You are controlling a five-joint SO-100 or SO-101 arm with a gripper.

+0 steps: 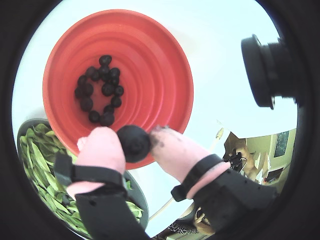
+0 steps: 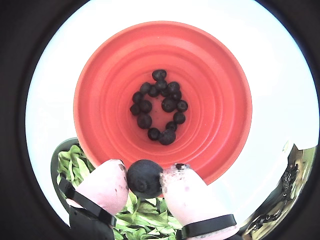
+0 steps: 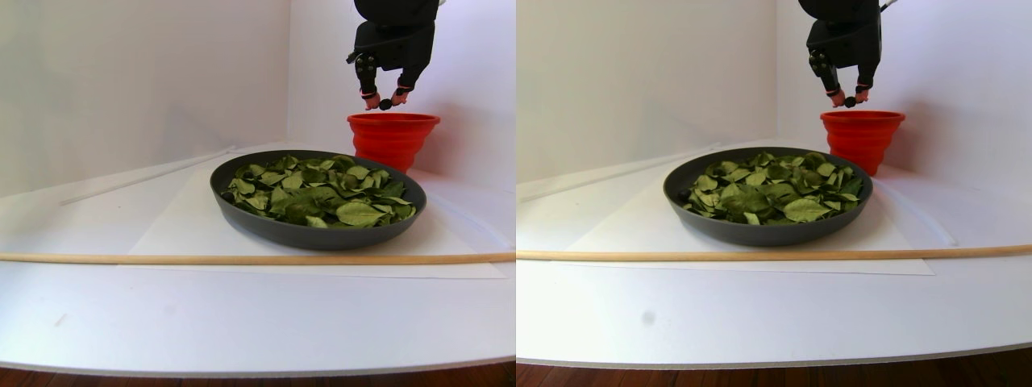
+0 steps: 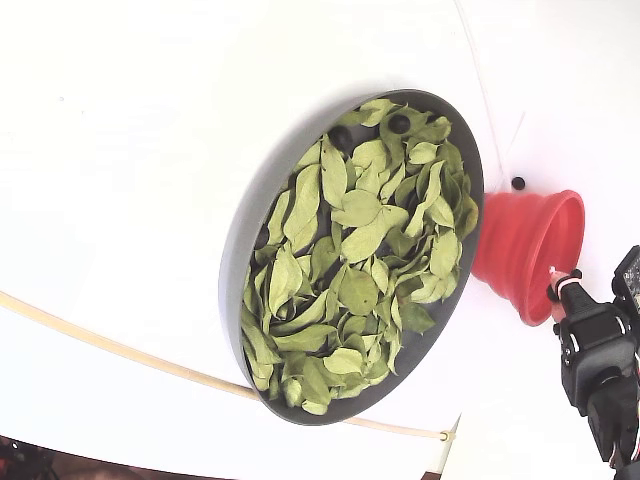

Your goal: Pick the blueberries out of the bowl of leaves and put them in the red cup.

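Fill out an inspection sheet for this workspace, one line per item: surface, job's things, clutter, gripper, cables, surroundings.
Surface: white table, with a white sheet under the bowl.
Job's things: red cup holds a cluster of blueberries; grey bowl is full of leaves, with a few dark berries showing among them near its far edge in the fixed view.
Clutter: wooden stick lies across the table in front of the bowl; one stray berry sits on the table beside the cup.
Gripper: gripper pinches one held blueberry above the cup's near rim.
Cables: thin wires on the robot arm.
Surroundings: white walls; wood floor below the table edge.
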